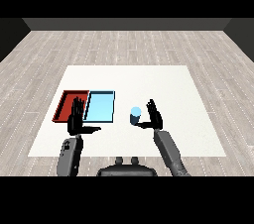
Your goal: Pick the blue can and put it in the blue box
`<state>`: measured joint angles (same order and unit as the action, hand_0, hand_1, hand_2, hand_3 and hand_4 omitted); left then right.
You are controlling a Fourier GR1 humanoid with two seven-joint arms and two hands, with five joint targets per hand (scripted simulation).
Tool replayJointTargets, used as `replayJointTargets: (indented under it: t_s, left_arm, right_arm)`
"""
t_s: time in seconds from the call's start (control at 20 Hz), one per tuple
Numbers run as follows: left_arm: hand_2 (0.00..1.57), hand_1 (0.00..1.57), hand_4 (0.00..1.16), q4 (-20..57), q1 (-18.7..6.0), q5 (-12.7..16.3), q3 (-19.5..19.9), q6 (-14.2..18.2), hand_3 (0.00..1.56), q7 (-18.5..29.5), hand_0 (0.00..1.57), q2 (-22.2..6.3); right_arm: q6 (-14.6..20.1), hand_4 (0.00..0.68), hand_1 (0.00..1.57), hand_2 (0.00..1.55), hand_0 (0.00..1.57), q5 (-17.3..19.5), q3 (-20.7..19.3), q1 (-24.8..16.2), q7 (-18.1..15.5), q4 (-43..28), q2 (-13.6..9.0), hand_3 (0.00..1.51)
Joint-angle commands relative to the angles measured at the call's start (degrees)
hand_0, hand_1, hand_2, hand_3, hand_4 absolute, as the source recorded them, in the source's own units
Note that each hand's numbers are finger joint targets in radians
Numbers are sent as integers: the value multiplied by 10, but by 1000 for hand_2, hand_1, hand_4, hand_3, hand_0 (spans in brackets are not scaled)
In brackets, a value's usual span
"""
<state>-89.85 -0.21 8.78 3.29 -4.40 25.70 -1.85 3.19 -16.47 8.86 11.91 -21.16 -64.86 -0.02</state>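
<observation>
The blue can (135,115) stands upright on the white table (163,84), right of the trays. My right hand (154,115) is just to the can's right, open, fingers straight and pointing up, thumb reaching toward the can's base; I cannot tell whether it touches. The light blue tray (100,106) lies left of the can with nothing in it. My left hand (77,119) is open, fingers up, in front of the right part of the red tray, and covers part of its near edge.
The red tray (68,104) lies against the blue tray's left side, near the table's left edge. Wooden floor surrounds the table.
</observation>
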Motion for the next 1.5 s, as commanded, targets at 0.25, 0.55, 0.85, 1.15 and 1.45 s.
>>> replayJointTargets:
  t_s: [0.25,0.55,0.85,1.15,1.45]
  left_arm:
    - [0,0,0,45,-10,3,16,-14,0,28,0,-9]
    - [0,0,0,-36,-3,-7,-21,28,0,-31,0,17]
    - [0,0,0,16,5,15,27,-31,0,16,0,-27]
    - [0,0,0,8,-1,-2,7,0,0,2,0,-1]
    - [0,0,0,-1,6,7,16,-6,0,13,0,-4]
  right_arm:
    - [2,0,0,0,0,-41,25,70,-58,122,0,0]
    - [42,0,0,0,0,-74,59,77,-48,104,0,0]
    - [76,0,0,0,0,-102,118,77,-45,86,0,0]
    - [20,0,0,0,0,-117,92,144,-113,230,0,0]
    - [74,0,0,0,0,-146,144,144,-84,184,0,0]
